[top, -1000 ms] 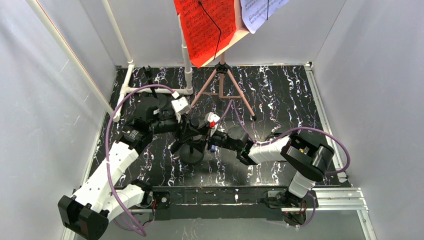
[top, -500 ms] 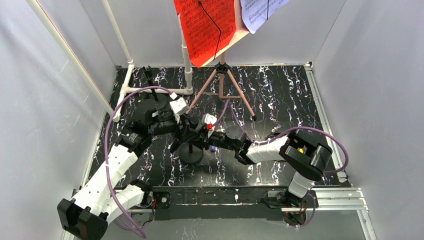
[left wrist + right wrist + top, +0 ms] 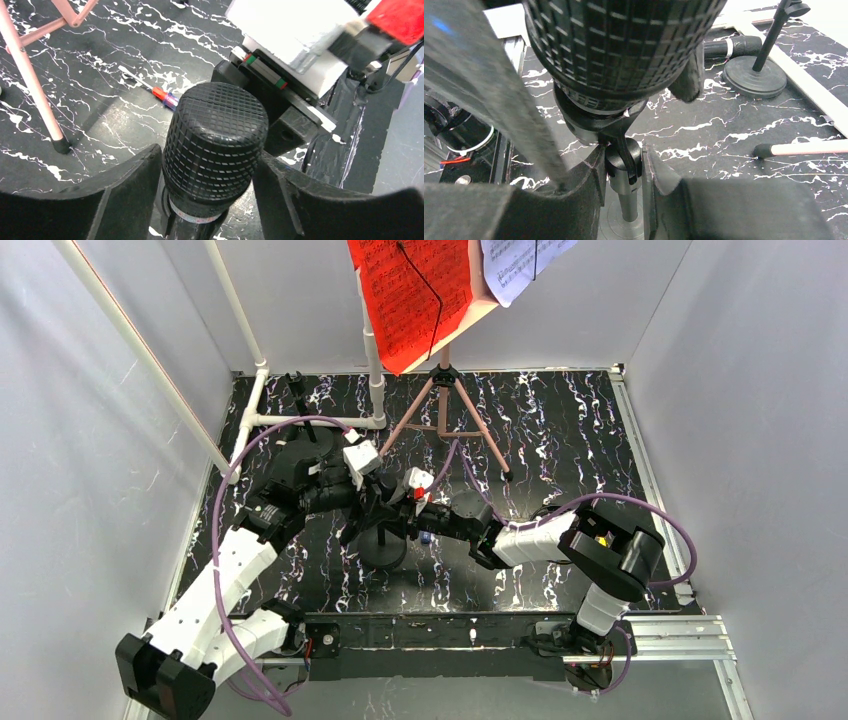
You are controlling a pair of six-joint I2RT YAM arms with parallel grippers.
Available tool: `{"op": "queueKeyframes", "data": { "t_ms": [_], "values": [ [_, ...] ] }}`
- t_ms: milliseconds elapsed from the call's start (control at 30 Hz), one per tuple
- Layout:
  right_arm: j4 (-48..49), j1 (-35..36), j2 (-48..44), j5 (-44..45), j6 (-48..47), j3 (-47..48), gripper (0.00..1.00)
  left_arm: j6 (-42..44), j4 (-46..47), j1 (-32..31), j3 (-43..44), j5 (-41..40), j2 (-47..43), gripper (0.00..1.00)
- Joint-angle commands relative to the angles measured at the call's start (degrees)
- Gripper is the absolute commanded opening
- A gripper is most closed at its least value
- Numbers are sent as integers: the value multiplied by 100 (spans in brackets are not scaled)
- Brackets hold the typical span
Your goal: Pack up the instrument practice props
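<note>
Centre of the table (image 3: 560, 420): a mic (image 3: 215, 130) stands on its base (image 3: 383, 552). The left gripper (image 3: 210, 172) clasps its head from the left, and the right gripper (image 3: 623, 175) pinches the stem just beneath from the right. Behind them stands the rack (image 3: 443, 405), with two sheets (image 3: 410, 290) side by side on top. An empty mic (image 3: 754, 77) stand is back left, beside the pipe frame (image 3: 310, 421). A small tool (image 3: 162, 95) lies between a rack leg and the mic.

White shells, black joints on left arm (image 3: 235, 555) and right arm (image 3: 535, 538); purple cables (image 3: 213, 520); black pincer fingers (image 3: 120, 200).
</note>
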Motion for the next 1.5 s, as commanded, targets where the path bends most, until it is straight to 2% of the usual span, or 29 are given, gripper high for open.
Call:
{"op": "queueKeyframes", "data": {
  "t_ms": [0, 100, 233, 267, 433, 533, 567, 633, 733, 800, 1000, 1467],
  "values": [
    [86, -37, 134, 44, 17, 178, 1, 160, -203, -66, 47, 30, 125, 54],
    [61, -32, 213, -42, 22, 238, 11, 181, -216, -66, 39, 79, 57, 27],
    [-28, -36, 318, -165, 7, 362, 25, 200, -220, -67, 43, 371, 61, 3],
    [-59, -31, 345, -214, -9, 403, 28, 203, -218, -74, 51, 474, 66, 0],
    [-166, -34, 407, -301, -76, 507, 45, 196, -215, -91, 74, 739, 92, 0],
    [-206, -33, 468, -336, -89, 576, 47, 194, -215, -111, 74, 755, 72, 0],
    [-197, -26, 494, -359, -89, 595, 47, 194, -215, -113, 74, 751, 61, 0],
    [-177, -35, 547, -390, -81, 611, 36, 190, -219, -124, 74, 728, 50, 0],
    [-155, -36, 617, -414, -72, 588, 12, 161, -217, -120, 97, 715, 3, 0],
    [-202, -32, 690, -394, -103, 555, 1, 109, -180, -120, 132, 720, -48, 0],
    [-472, -31, 1040, -356, -289, 446, 1, -157, 80, -120, 423, 822, -128, 0],
    [-289, -62, 1646, -382, -270, 74, 1, -581, 684, -120, 776, 795, -390, 0]
  ]
}}
